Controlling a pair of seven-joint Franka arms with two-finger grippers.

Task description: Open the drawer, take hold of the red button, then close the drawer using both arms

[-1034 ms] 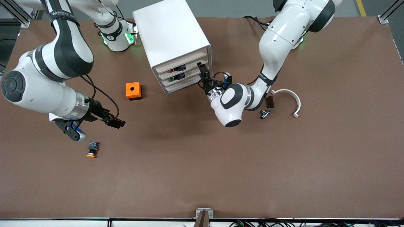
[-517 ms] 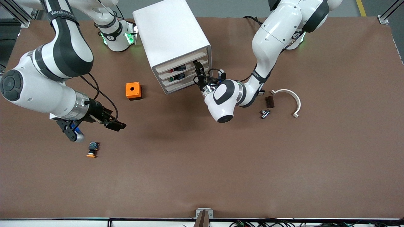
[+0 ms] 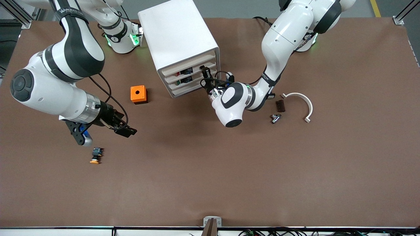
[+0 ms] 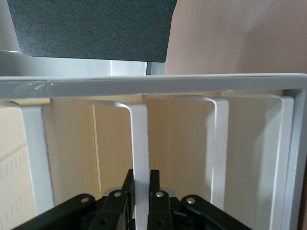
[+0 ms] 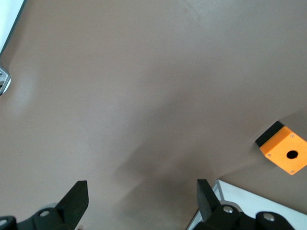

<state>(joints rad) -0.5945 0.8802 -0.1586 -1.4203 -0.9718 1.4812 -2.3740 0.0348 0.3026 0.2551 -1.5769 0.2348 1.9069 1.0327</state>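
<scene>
Robotics laboratory, test bench. Evidence on view: two white Franka arms, the left arm and the right arm, bases fixed along one long edge of the table, green status lights lit at each base. Brown mat covering the whole tabletop. Aluminium frame posts at the corners. Grey workshop floor with a yellow marking line. Bundled cables along the near edge. White drawer cabinet and orange cube set out as test pieces.

Two white arms with black joint bands, black cables and green base lights; black left gripper and right gripper fingers with silver screws
</scene>
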